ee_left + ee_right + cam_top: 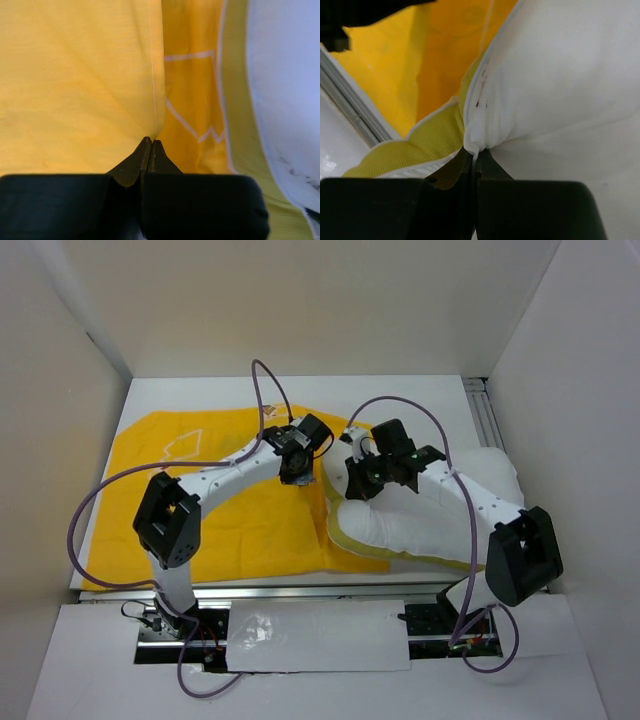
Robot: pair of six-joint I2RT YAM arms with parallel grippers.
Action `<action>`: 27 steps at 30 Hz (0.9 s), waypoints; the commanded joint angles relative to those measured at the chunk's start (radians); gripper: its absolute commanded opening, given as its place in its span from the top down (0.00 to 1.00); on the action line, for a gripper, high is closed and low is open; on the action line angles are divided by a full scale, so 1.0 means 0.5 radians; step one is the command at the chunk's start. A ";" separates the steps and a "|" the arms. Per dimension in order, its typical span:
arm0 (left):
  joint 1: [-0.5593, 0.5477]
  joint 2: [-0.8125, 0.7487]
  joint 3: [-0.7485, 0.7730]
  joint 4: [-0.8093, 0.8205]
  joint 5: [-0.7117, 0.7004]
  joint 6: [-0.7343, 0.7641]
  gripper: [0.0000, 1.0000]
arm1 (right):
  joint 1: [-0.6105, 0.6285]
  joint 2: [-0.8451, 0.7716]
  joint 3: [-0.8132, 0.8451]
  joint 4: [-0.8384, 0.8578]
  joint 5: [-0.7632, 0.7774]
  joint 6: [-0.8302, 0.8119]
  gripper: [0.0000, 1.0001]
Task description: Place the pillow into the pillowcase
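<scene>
Fingertips (137,162) of the left gripper (151,142) are clenched on the hem of the pillowcase (230,520), which is spread over the tabletop's (440,400) left and middle. The right gripper (475,152) pinches the middle of the left end of the pillow (420,530), which lies toward the right edge with that end at the case's mouth.

Seen from above, the right arm (470,495) crosses the puffy white fabric pillow (400,532); the left arm (220,475) crosses the bright yellow fabric pillowcase (250,530); both wrist views cut these cloths off at their edges; the pillowcase's white-lined print (192,127) shows only in part; a dark blurred shape (370,12) at the right wrist view's top left cannot be identified.
</scene>
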 commanded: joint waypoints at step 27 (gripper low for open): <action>-0.045 -0.390 -0.121 0.032 0.068 0.022 1.00 | 0.108 0.756 0.712 0.728 -0.519 -0.423 1.00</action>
